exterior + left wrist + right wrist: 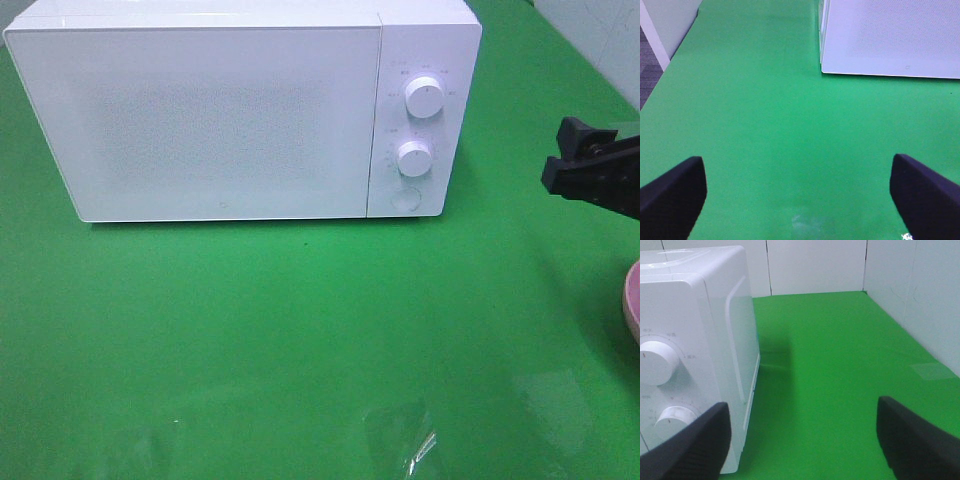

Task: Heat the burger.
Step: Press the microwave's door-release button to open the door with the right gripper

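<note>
Hovering right gripper [566,152], jaws apart, near pink plate [632,300] rim

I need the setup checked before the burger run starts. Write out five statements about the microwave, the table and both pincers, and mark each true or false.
1. The microwave has its door shut. True.
2. A burger sits on the table in front of the microwave. False: that stretch of the green table is bare.
3. The left pincer is open and holds nothing. True.
4. The right pincer is clamped on the upper knob. False: it is open, empty and apart from both knobs.
5. An edge of a pink plate shows at the right border of the high view. True.
</note>
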You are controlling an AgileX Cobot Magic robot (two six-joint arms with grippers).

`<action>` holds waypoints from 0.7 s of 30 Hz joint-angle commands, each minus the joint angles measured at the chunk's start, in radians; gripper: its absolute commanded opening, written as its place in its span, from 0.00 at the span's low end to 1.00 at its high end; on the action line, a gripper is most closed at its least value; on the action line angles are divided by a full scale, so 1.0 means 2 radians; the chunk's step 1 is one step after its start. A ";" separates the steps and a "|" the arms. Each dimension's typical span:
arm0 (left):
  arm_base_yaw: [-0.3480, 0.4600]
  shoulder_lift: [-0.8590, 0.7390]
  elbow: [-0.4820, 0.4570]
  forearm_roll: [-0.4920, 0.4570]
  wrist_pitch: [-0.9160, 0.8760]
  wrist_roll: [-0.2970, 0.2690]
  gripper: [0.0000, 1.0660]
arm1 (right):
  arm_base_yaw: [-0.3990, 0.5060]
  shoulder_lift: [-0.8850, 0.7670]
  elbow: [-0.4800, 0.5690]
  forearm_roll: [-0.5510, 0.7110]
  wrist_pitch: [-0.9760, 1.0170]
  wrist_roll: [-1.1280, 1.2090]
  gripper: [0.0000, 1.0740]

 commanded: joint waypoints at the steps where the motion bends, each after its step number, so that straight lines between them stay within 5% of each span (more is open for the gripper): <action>1: 0.000 -0.011 0.001 -0.001 -0.008 0.001 0.85 | 0.026 0.016 0.001 0.029 -0.035 -0.009 0.71; 9: 0.000 -0.011 0.001 -0.001 -0.008 0.001 0.85 | 0.141 0.093 -0.007 0.124 -0.114 -0.009 0.71; 21: 0.000 -0.011 0.001 -0.001 -0.008 0.001 0.85 | 0.182 0.165 -0.068 0.150 -0.110 -0.013 0.71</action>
